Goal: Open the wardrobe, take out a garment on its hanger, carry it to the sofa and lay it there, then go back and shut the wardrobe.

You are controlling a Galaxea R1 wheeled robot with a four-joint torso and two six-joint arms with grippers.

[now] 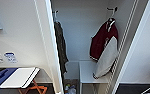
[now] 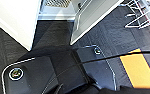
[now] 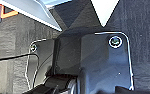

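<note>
Garment [image 1: 101, 40]: maroon jacket with white sleeves, hanging on its hanger [image 1: 112, 15] from a fitting high at the right rear of the wardrobe [image 1: 77, 30]; the lower white sleeve drapes down to the right end of the shelf [image 1: 87, 71].
Wardrobe: open; left door [image 1: 51, 47] swung out edge-on, interior in full sight.
Other garment [image 1: 61, 47]: long, dark, hung at the left side of the interior, well apart from the jacket.
Handling, judged: soft, limp, fairly light; body and sleeves will swing and sag, cloth gives no firm purchase.
Hold point, judged: the hanger at its hook or neck, just above the collar, not the fabric.
Emblem: small pale mark on the chest; not legible.
Labels: two stickers, one dark-and-white, one blue-and-white, on the wall left of the wardrobe; writing too blurred to read.
Left claw: cannot tell whether apart or together.
Right claw: cannot tell.
Sofa: not identified with certainty.
</note>
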